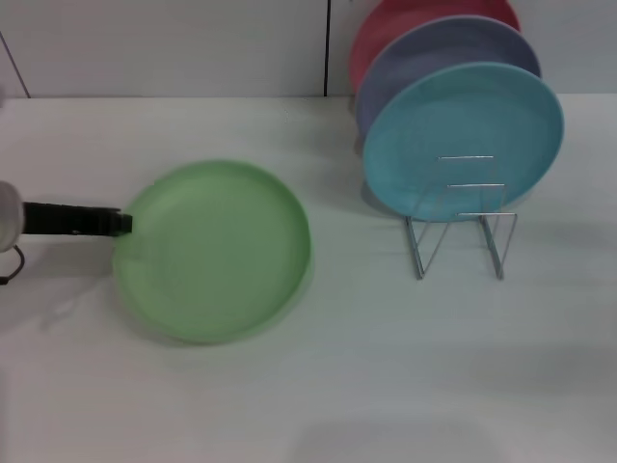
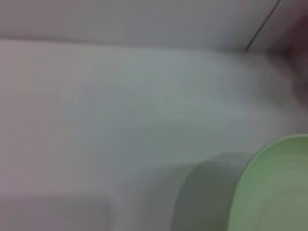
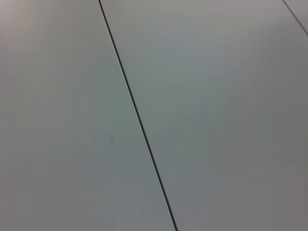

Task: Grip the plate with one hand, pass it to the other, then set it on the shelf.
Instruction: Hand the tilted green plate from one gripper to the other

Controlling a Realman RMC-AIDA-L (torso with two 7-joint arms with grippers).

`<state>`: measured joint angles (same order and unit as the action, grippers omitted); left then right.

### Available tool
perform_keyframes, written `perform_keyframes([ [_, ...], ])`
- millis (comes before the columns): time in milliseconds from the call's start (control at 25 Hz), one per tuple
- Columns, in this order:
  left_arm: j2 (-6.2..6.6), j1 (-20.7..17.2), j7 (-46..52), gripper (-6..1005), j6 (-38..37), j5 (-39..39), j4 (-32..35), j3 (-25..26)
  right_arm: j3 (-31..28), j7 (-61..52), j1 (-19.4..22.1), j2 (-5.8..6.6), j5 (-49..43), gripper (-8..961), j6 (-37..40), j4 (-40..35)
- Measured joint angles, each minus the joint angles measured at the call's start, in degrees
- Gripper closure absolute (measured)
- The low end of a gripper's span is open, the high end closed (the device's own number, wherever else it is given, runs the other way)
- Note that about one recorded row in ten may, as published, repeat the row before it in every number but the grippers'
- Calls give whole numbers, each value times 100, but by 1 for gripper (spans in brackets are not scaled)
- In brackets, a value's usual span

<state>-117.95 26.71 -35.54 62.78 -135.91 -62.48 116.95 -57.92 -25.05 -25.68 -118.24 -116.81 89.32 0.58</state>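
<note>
The light green plate [image 1: 214, 251] is at the left-middle of the white table and looks smeared. My left gripper [image 1: 121, 224], on a slim black forearm reaching in from the left edge, is shut on the plate's left rim. In the left wrist view the plate's rim [image 2: 269, 187] casts a shadow on the table beneath it, so that edge is raised. The silver wire shelf [image 1: 461, 236] stands at the right. My right gripper is out of view; its wrist view shows only a flat pale surface with a dark seam [image 3: 137, 115].
The shelf holds a sky-blue plate [image 1: 463, 140] at the front, a lavender plate [image 1: 434, 48] behind it and a red plate [image 1: 386, 24] at the back, all upright. A white wall runs along the table's far edge.
</note>
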Motion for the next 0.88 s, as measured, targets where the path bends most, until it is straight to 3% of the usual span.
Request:
perform_keyframes([
  [120, -5, -477, -1027, 969, -239, 1265, 46, 290, 6, 1, -7, 9, 0, 248, -43, 1],
  [160, -5, -477, -1027, 969, -239, 1265, 46, 290, 6, 1, -7, 9, 0, 248, -43, 1],
  [280, -23, -844, -1824, 969, -444, 2210, 165, 361, 19, 2, -7, 17, -21, 248, -64, 1],
  [320, -42, -1052, -2510, 969, -538, 2988, 343, 366, 70, 2, -7, 19, -57, 248, -65, -1],
  [360, -42, -1052, -2510, 969, -538, 2988, 343, 366, 70, 2, -7, 19, -57, 248, -65, -1],
  [440, -54, -1209, -3266, 969, -585, 3841, 673, 368, 145, 2, -7, 19, -70, 248, -65, -3],
  [520, -62, -1348, -4727, 969, -564, 5433, 1548, 372, 251, 3, -4, 16, -72, 248, -62, -12],
  [560, -62, -1348, -4727, 969, -564, 5433, 1548, 372, 251, 3, -4, 16, -72, 248, -62, -12],
  [720, -74, -1344, -6896, 969, -312, 7304, 2950, 371, 398, 4, 19, 14, -76, 248, -43, -14],
  [880, -80, -1254, -8016, 969, 167, 8135, 3661, 365, 580, 7, 28, -1, -79, 248, -34, -14],
])
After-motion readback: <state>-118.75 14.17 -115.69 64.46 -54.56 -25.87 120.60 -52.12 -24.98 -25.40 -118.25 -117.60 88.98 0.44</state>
